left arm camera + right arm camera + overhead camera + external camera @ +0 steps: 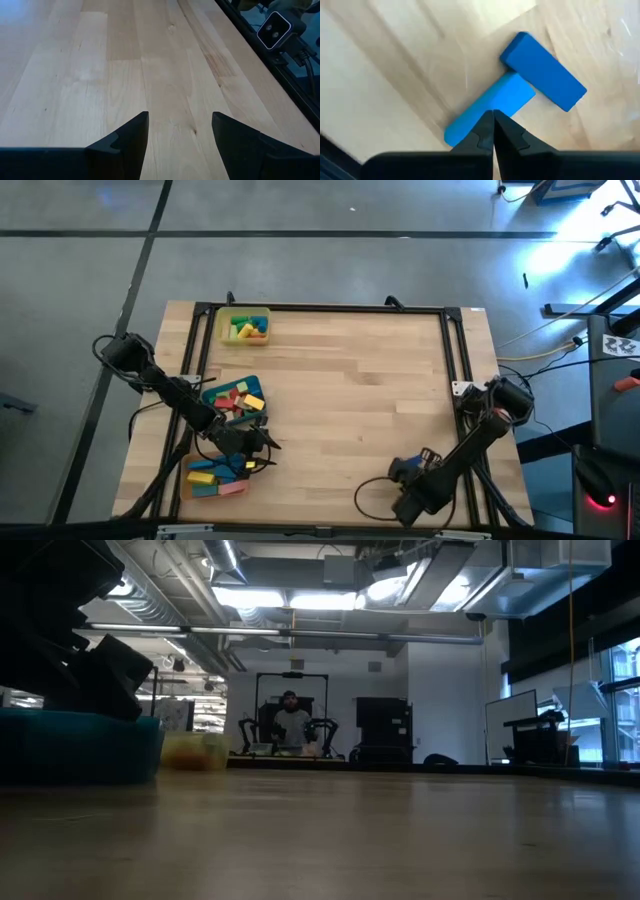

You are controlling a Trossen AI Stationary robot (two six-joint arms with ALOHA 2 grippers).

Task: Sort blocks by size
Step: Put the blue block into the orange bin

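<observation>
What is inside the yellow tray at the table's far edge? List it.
The yellow tray holds a few small blocks: green, yellow and orange or red ones show from above. Whatever lies beneath them is covered, and an exact count cannot be made.

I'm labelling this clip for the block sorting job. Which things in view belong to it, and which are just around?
Part of the job:
- blocks in the blue tray
- blocks in the yellow tray
- blocks in the orange tray
- two blue blocks by the right gripper

Just around:
- person beyond the table
- camera module at the table's edge
</observation>
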